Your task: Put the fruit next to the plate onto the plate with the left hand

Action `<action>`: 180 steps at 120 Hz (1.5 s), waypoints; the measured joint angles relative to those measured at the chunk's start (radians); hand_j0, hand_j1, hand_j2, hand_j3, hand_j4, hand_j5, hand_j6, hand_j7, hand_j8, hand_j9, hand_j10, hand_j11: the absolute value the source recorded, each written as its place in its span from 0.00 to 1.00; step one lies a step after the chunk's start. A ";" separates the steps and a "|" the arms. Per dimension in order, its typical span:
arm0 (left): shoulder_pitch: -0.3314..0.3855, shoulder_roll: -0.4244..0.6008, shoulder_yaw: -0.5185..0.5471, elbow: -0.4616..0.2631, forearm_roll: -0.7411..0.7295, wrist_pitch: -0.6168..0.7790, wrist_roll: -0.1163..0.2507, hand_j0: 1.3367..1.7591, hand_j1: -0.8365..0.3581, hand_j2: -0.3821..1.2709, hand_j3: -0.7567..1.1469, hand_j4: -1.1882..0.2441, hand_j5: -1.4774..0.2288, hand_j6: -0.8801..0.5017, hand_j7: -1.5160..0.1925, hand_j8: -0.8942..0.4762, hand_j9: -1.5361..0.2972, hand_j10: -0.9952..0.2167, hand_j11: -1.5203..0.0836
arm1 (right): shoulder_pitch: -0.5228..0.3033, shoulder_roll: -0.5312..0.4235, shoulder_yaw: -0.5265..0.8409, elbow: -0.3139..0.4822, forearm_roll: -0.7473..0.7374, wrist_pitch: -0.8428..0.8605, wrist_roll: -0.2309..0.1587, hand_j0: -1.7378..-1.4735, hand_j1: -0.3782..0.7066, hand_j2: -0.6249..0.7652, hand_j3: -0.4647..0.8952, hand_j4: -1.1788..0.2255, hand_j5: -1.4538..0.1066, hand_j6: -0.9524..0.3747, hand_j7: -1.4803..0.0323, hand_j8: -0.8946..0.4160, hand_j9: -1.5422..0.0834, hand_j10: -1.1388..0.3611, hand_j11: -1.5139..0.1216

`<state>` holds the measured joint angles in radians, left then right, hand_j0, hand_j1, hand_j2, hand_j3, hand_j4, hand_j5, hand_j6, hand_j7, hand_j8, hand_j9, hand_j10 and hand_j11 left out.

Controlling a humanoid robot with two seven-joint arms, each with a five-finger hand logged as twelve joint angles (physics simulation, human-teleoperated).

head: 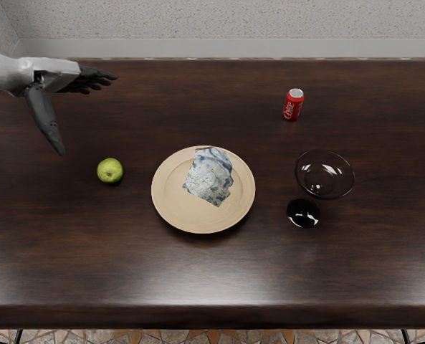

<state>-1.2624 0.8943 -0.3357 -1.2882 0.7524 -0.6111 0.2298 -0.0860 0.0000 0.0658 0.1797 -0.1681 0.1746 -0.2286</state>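
Head view: left robot hand (pixel 87 78) at upper left of frame, above the dark tabletop (pixel 90 258), fingers stretched out and apart, holding nothing. Green apple (pixel 110 170) sits left of centre on the tabletop, near the tan plate's (pixel 170 204) left rim but apart from it; a blue-white crumpled item (pixel 209 175) lies on the plate. Right side: red soda can (pixel 292 104) upright, clear glass bowl (pixel 325 173), small black dish (pixel 302 213) just below it.
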 joint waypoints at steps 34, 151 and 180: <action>-0.006 -0.041 -0.001 -0.001 -0.006 0.000 0.089 0.76 0.97 0.23 0.40 0.81 0.85 0.62 0.87 0.63 0.82 0.80 0.93 | 0.003 0.000 0.001 -0.004 0.000 0.000 0.000 0.30 0.03 0.45 0.34 0.84 0.93 0.72 0.98 0.68 0.95 0.76 0.93; 0.154 -0.233 0.014 -0.254 0.526 0.228 0.381 0.76 0.97 0.24 0.40 0.81 0.84 0.61 0.87 0.63 0.82 0.80 0.93 | 0.002 0.000 -0.005 -0.006 -0.001 0.000 0.000 0.30 0.03 0.45 0.34 0.84 0.93 0.72 0.98 0.68 0.95 0.76 0.93; 0.174 -0.260 0.023 -0.249 0.589 0.297 0.381 0.76 0.96 0.24 0.40 0.80 0.84 0.61 0.86 0.62 0.81 0.79 0.92 | 0.002 0.000 -0.005 -0.006 -0.001 0.000 0.000 0.30 0.03 0.45 0.34 0.84 0.93 0.72 0.98 0.68 0.95 0.76 0.93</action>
<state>-1.0880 0.6345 -0.3122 -1.5370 1.3410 -0.3139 0.6109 -0.0844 0.0000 0.0603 0.1734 -0.1687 0.1749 -0.2286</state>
